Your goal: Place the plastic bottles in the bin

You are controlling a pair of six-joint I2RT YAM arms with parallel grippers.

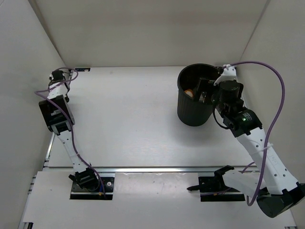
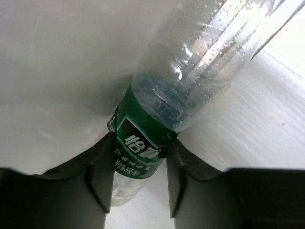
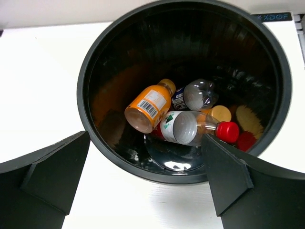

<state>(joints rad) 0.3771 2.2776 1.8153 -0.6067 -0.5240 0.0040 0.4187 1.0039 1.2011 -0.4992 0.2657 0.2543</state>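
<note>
Left pincer [image 2: 136, 167] clamped on the clear green-labelled plastic bottle [image 2: 190, 71], ten o'clock on the counter [image 1: 133, 124]; right pincer [image 3: 143, 174] gapes wide, empty, above the round black plastic bin [image 3: 281, 95] at two o'clock, short orange plastic bottle [image 3: 147, 107] inside.

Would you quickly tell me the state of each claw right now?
Left claw: closed on the green-label bottle.
Right claw: open, empty, over the bin.

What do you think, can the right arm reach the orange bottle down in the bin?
Probably yes. The right gripper is open above the bin's mouth, and the orange bottle lies uncovered inside, with nothing blocking the way down.
</note>
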